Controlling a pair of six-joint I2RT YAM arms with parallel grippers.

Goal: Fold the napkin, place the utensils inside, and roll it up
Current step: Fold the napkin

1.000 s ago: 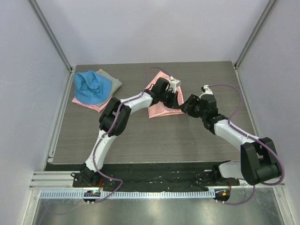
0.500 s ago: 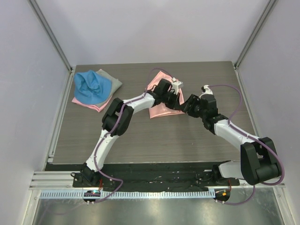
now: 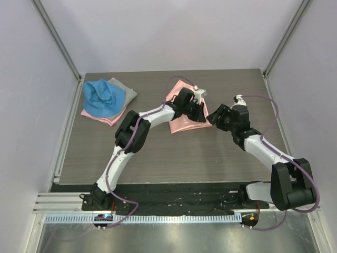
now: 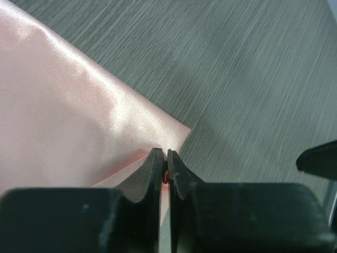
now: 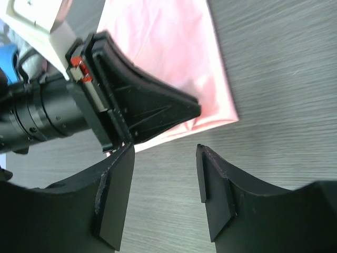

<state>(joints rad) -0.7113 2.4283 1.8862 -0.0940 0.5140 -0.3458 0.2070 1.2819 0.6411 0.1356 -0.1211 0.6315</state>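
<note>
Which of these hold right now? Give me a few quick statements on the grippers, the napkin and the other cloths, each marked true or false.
1. The right gripper is open with nothing between its fingers. True.
2. The napkin is rolled up. False: it lies flat on the table, not rolled.
3. The blue cloth lies bunched at the table's far left, apart from the napkin. True.
4. The left gripper has its jaws wide open. False: they stand almost together, tips at a corner of the napkin.
</note>
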